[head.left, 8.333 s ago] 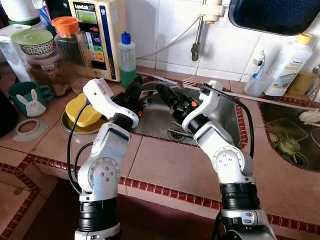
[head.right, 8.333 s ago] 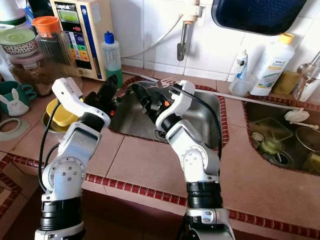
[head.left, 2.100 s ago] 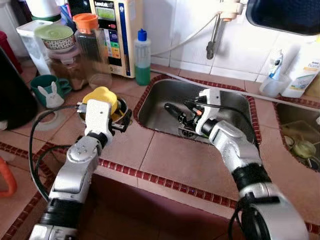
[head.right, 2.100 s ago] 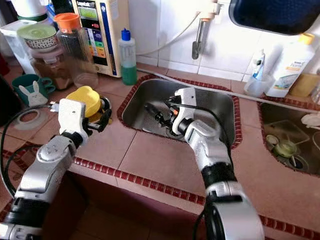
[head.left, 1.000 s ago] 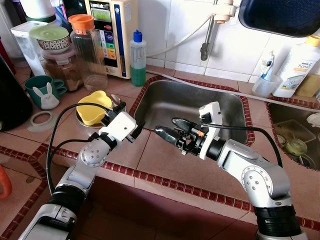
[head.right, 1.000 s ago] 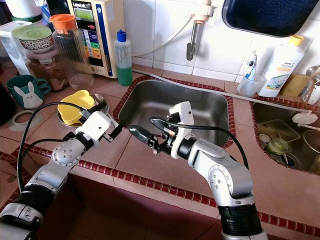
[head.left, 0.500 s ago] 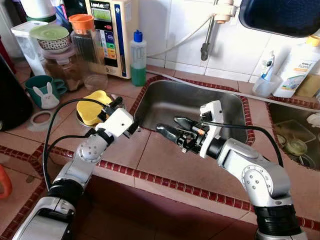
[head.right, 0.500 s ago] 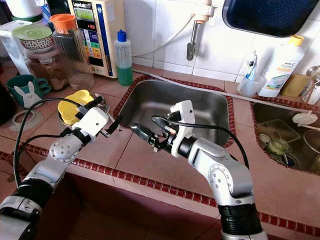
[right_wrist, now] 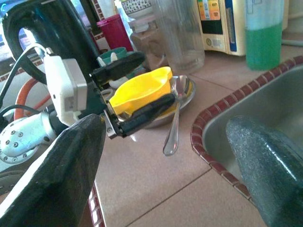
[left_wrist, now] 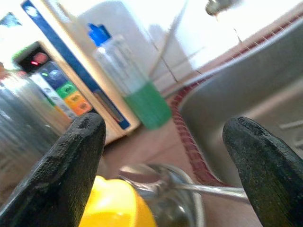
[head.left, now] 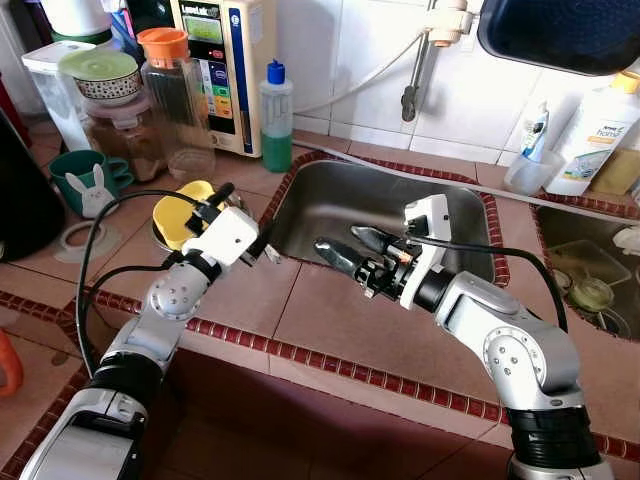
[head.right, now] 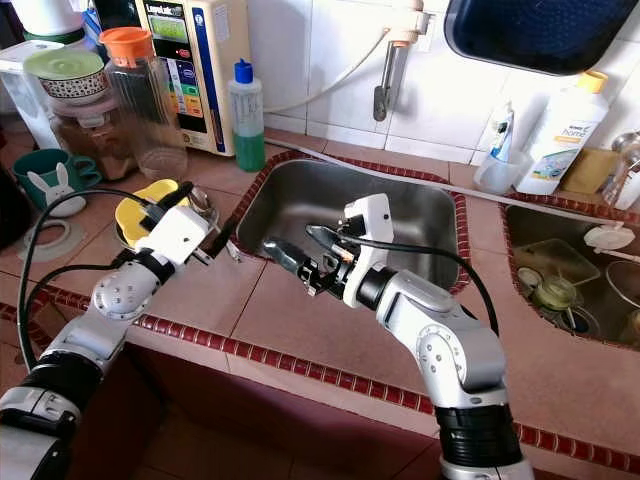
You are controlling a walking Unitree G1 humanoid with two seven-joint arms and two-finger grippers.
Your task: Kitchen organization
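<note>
A yellow bowl (head.left: pixel 178 212) lies in a shallow metal dish (right_wrist: pixel 185 100) on the tiled counter, left of the steel sink (head.left: pixel 400 200). A spoon (right_wrist: pixel 174 119) rests on the dish's rim. My left gripper (head.left: pixel 248 213) is open right next to the bowl and dish, one finger (right_wrist: pixel 118 66) above the bowl and the other (right_wrist: pixel 147 111) low beside the spoon. It holds nothing. My right gripper (head.left: pixel 342 246) hovers open and empty over the sink's near left corner, pointing toward the left gripper.
Behind the dish stand a green soap bottle (head.left: pixel 275 115), a glass pitcher with an orange lid (head.left: pixel 170 95), a water purifier (head.left: pixel 225 60) and a rabbit mug (head.left: pixel 95 180). A tap (head.left: pixel 420 60) hangs over the sink. A second basin (head.left: pixel 590 285) with dishes lies right.
My left gripper has lowered and swung left from over the sink's left edge toward the yellow bowl. The right gripper has drawn slightly back over the sink edge.
</note>
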